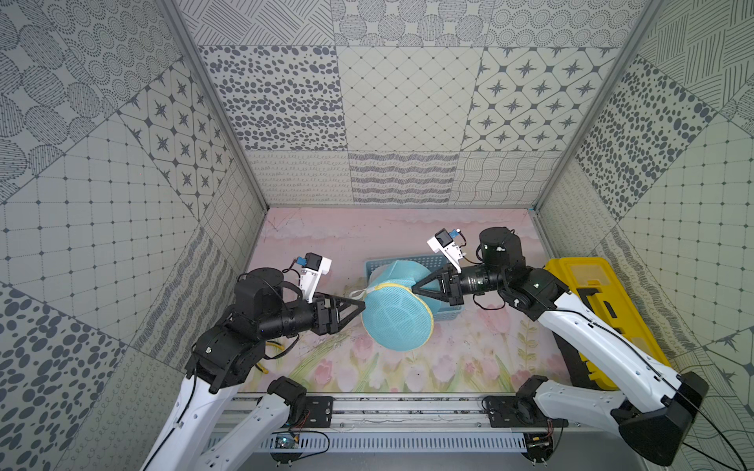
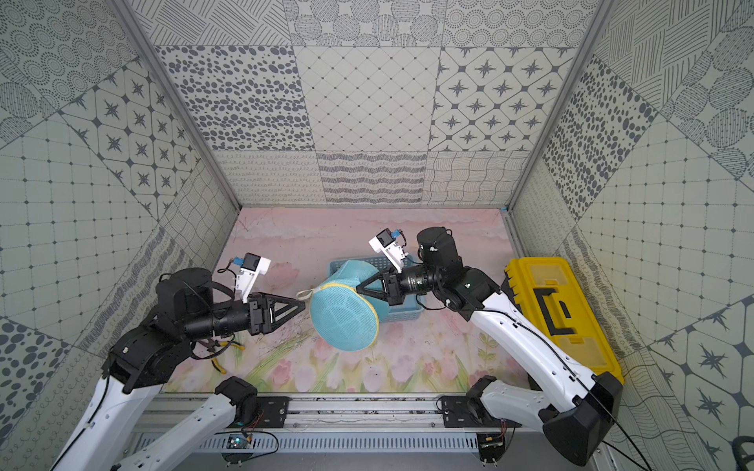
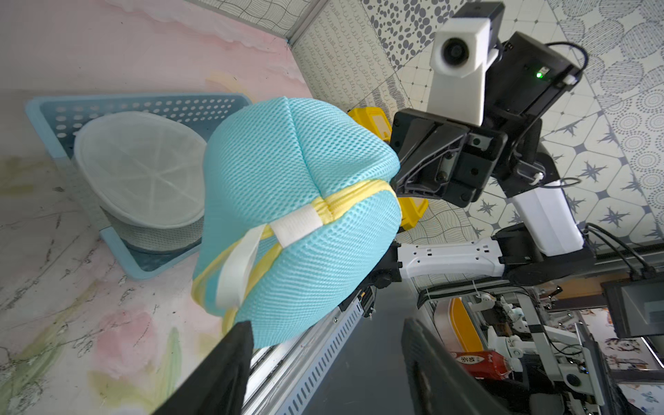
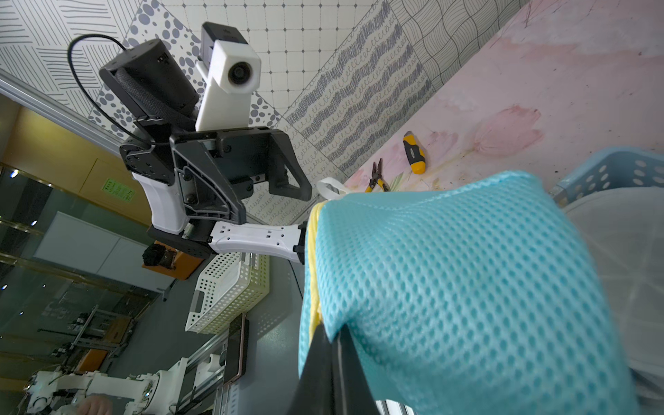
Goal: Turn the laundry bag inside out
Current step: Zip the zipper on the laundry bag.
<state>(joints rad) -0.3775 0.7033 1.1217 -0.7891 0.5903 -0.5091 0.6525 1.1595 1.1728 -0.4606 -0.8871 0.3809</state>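
**Teal laundry bag point(image 1: 398, 314), hung from one gripper above the table**

Item 1, right gripper point(image 1: 414, 288): fingers point(image 4: 323, 366) pressed together, pinching the yellow hem point(image 4: 314, 305) of the bag between them; the arm reaches in from the right side, wrist roughly level.

Item 2, left gripper point(image 4: 273, 203): fingers point(image 3: 222, 370) spread wide, nothing between them; tips just beside the bag's left edge, close to the white loop point(image 3: 237, 273); whether a tip brushes the mesh cannot be told.

Item 3, the bag itself: round, teal mesh, yellow trim about the rim, a white tab and loop sewn onto the trim; hanging from the right grip, between the two grippers; raised over the flower-printed table point(image 1: 408, 367), in front of the blue basket point(image 1: 377, 265) and partly covering it in both top views; one flat round face turned up towards the top cameras.

Item 4, the basket: perforated walls, standing on the table behind the bag; a round white mesh bag point(image 3: 143, 161) sits inside it.

Item 5, yellow toolbox point(image 1: 587, 310): black handle, at the table's right edge, beside the right arm.

Item 6, pliers point(image 4: 375, 179) and screwdriver point(image 4: 413, 152): yellow-and-black handles; lying near each other on the table's left part, by the left arm.
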